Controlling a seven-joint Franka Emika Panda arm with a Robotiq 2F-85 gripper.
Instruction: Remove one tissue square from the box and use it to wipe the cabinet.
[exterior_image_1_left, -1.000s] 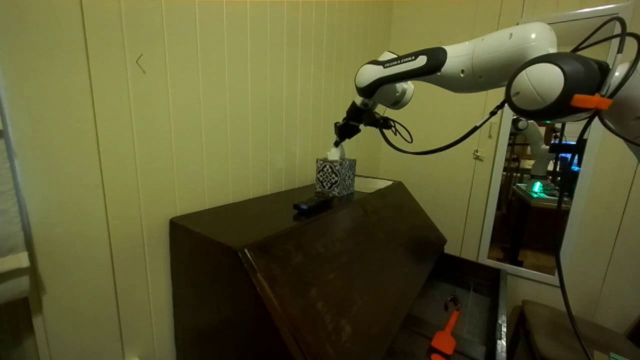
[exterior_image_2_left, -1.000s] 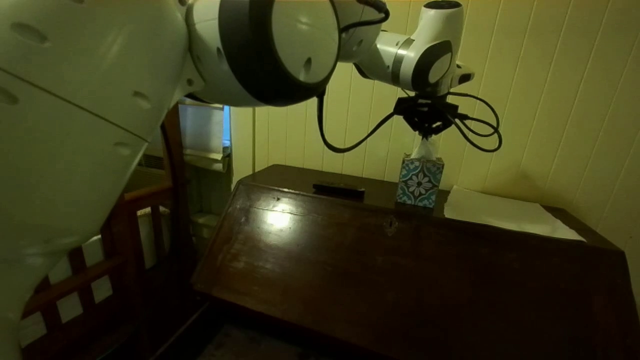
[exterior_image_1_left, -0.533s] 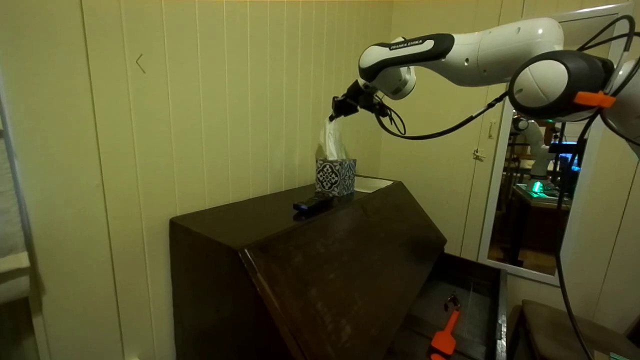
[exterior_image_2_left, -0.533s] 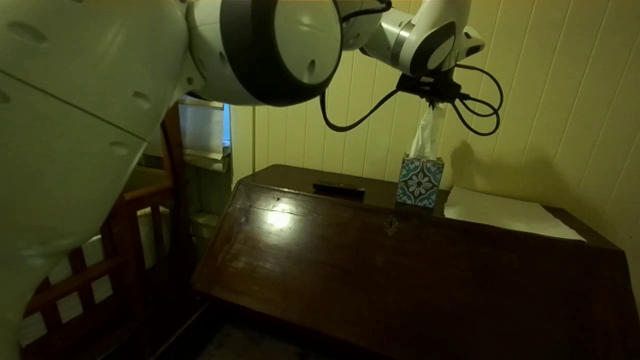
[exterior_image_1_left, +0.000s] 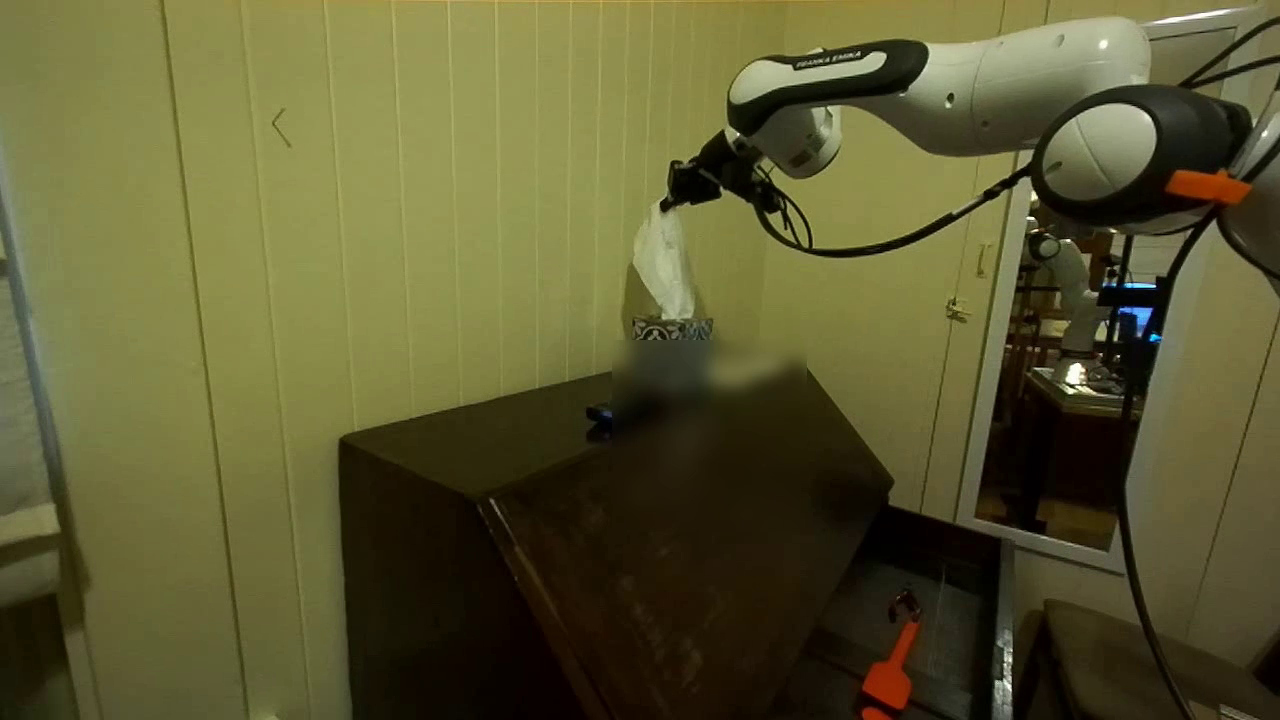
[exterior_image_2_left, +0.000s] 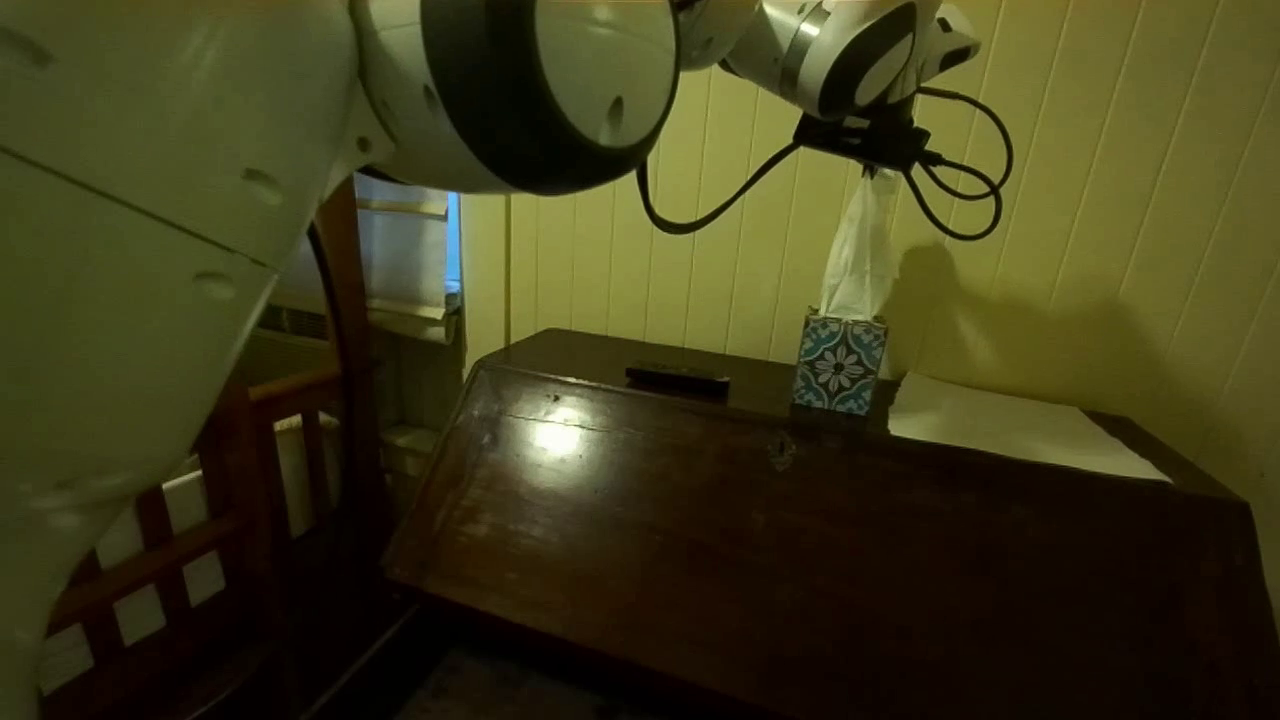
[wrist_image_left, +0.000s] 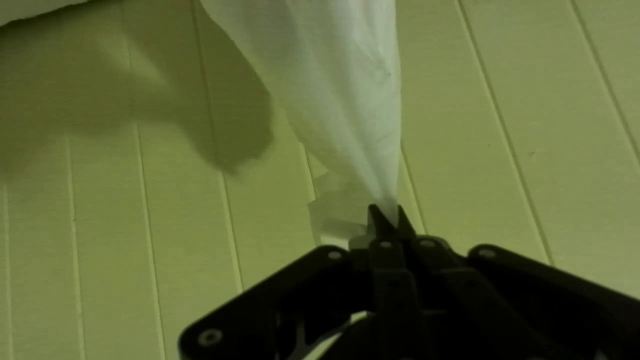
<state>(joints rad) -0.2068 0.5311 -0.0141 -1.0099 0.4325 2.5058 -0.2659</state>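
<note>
tool (wrist_image_left: 386, 215) higher, pinched tissue (wrist_image_left: 345, 85) creased, tapered

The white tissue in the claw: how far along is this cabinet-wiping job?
Done: the claw grips the tissue by its upper end. In hand: removal; the lower end meets the top of the box, so it's probably not free yet. Left: drawing it clear, then wiping the cabinet, which the tissue isn't touching.
</note>
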